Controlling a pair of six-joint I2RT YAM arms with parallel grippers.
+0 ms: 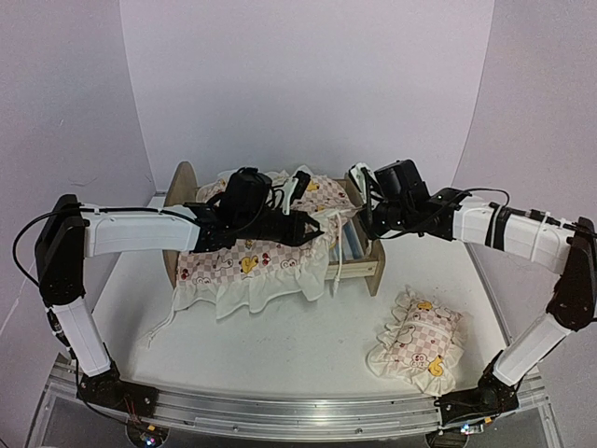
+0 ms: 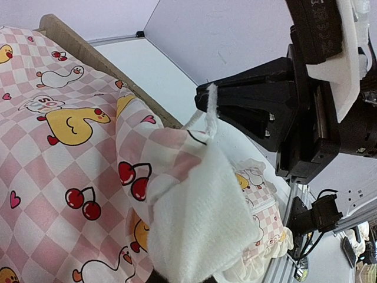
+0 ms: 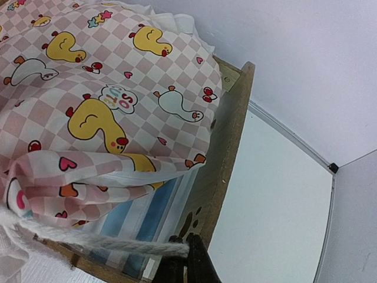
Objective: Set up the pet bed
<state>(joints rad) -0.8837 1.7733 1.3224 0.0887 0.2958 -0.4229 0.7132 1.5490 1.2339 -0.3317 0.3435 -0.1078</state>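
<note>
The pet bed (image 1: 359, 269) stands mid-table, a light-wood frame (image 3: 228, 141) with a paw print and a blue-and-white striped base (image 3: 141, 215). A checked cartoon-print quilt (image 1: 247, 261) lies over it and hangs off the near side. My left gripper (image 1: 312, 228) is shut on a folded corner of the quilt, white fleece underside (image 2: 200, 230) showing; its jaws (image 2: 182, 279) are mostly hidden. My right gripper (image 1: 366, 224) is at the bed's right end, shut (image 3: 187, 243) on the quilt's grey-white cord (image 3: 112, 240). The frilled pillow (image 1: 417, 341) lies apart on the table.
The rounded wooden end board (image 1: 179, 187) stands at the bed's left. The right arm's black wrist (image 2: 294, 112) is close in front of the left gripper. A metal rail (image 1: 298, 411) runs along the table's near edge.
</note>
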